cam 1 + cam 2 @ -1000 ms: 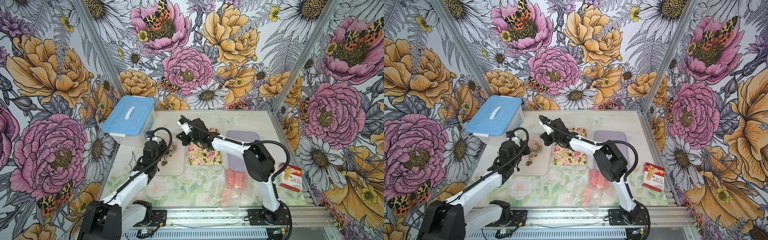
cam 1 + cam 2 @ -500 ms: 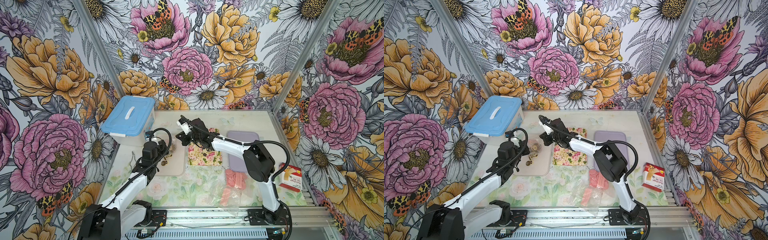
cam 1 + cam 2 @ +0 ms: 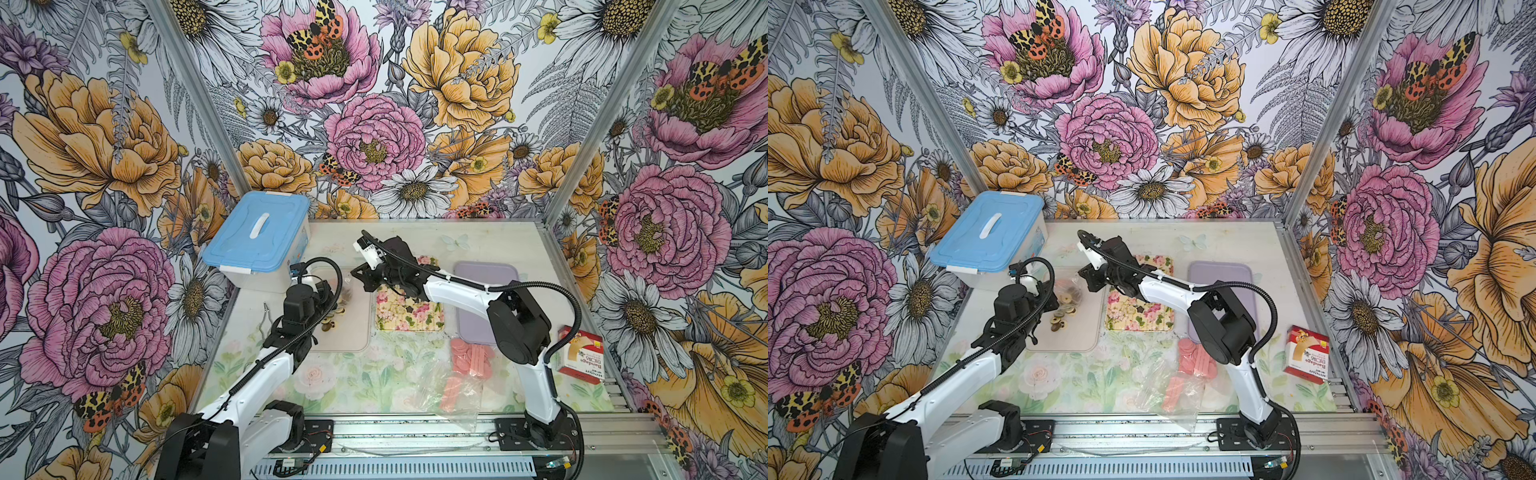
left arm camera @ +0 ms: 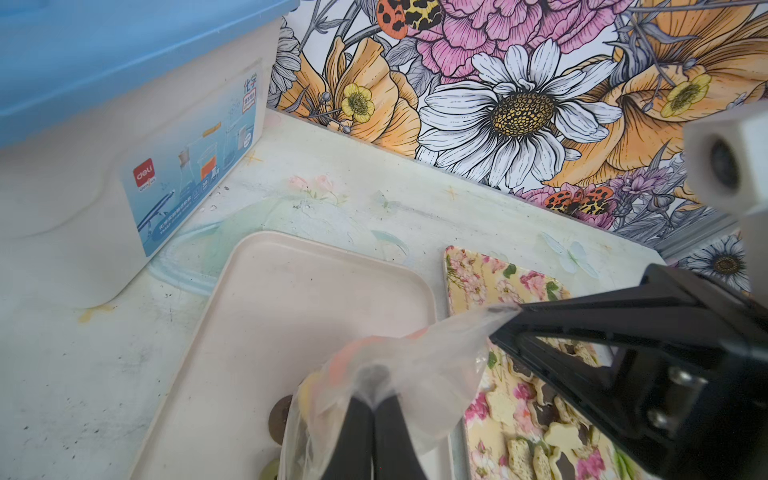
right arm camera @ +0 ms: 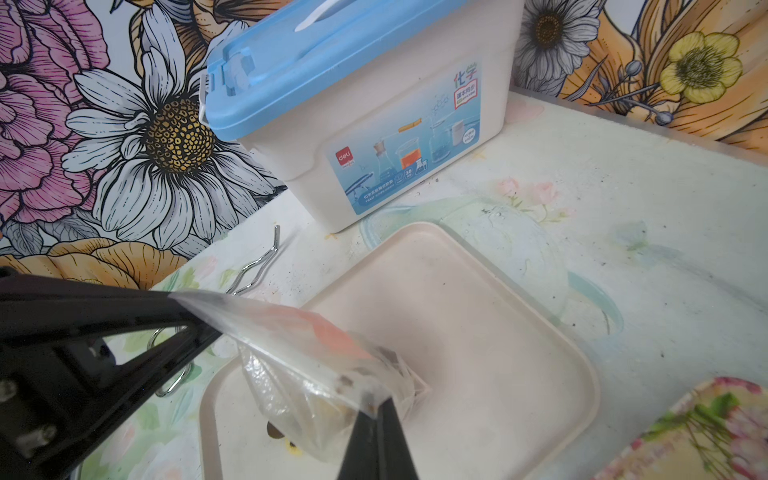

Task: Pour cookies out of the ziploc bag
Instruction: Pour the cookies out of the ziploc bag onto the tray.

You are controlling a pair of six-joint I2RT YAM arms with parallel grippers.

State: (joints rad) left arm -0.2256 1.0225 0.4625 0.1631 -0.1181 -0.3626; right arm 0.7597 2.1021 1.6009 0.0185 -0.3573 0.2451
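Jaws of both arms pinch the clear plastic ziploc bag (image 4: 399,374) above the beige rectangular tray (image 4: 291,299); some small round cookies (image 3: 1064,316) lie poured, others remain bagged.

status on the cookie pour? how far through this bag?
Done: some cookies already lie on the beige tray. In hand: left gripper and right gripper are each shut on the ziploc bag, held above that tray. Left: a few cookies still show inside the bag.
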